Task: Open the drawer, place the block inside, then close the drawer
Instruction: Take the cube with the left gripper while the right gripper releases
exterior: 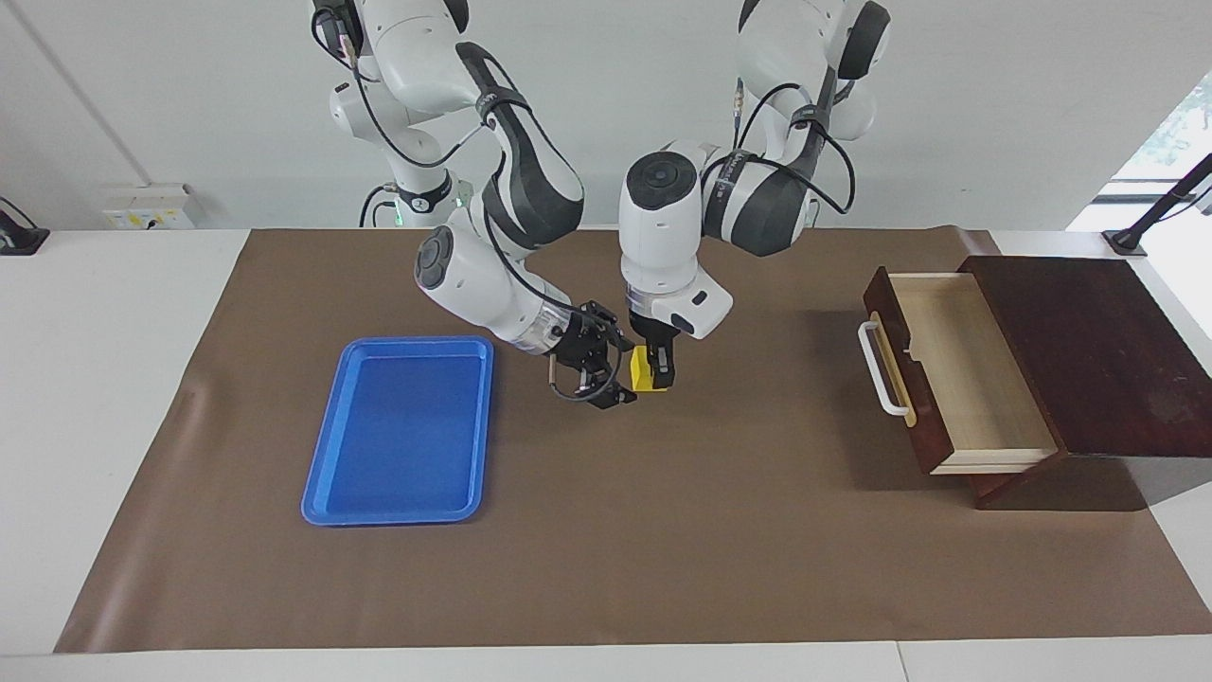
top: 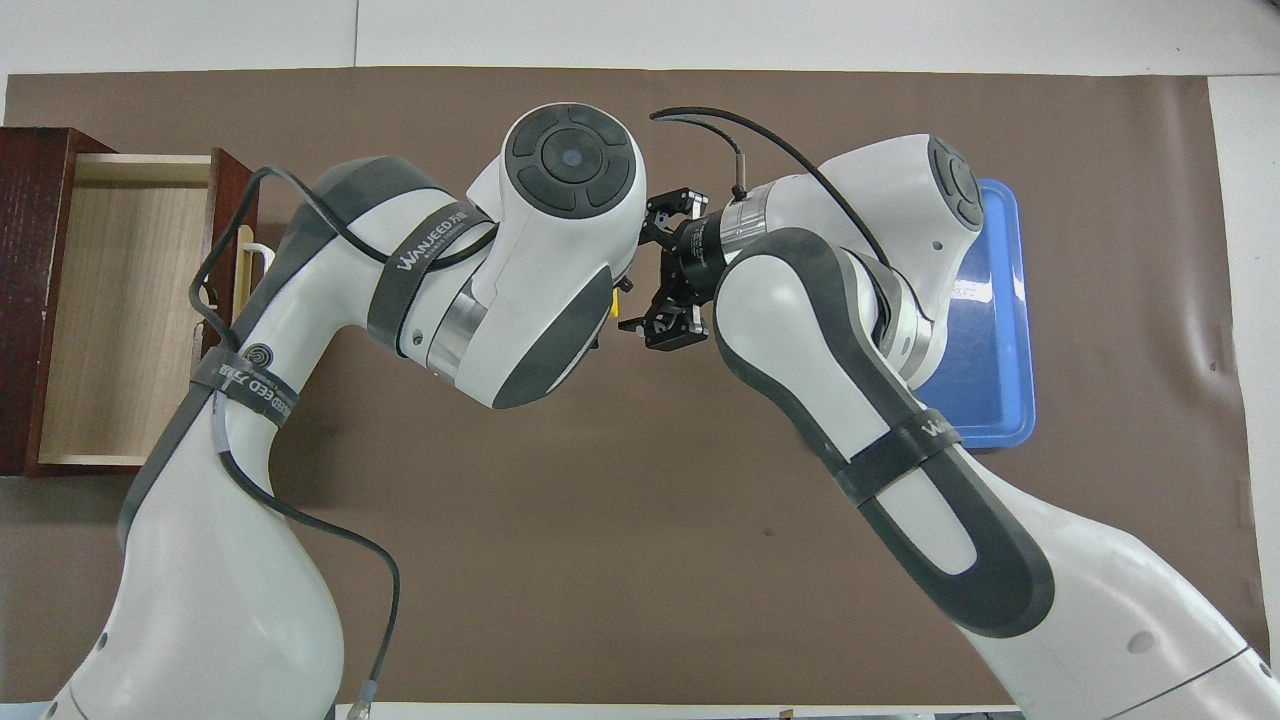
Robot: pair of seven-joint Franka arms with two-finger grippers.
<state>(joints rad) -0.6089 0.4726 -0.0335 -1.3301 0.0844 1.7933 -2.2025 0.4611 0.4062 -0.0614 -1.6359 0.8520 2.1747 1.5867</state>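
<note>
Both grippers meet in the air over the mat (exterior: 663,530) at mid-table. Left gripper (exterior: 653,366), pointing down, fingers clamped on the block (exterior: 644,368); block off the mat. Right gripper (exterior: 606,371) just beside it, fingers spread, apart from the block. Tray (exterior: 402,502) toward the right arm's end. Drawer (exterior: 956,379) pulled open at the left arm's end, inside bare.
</note>
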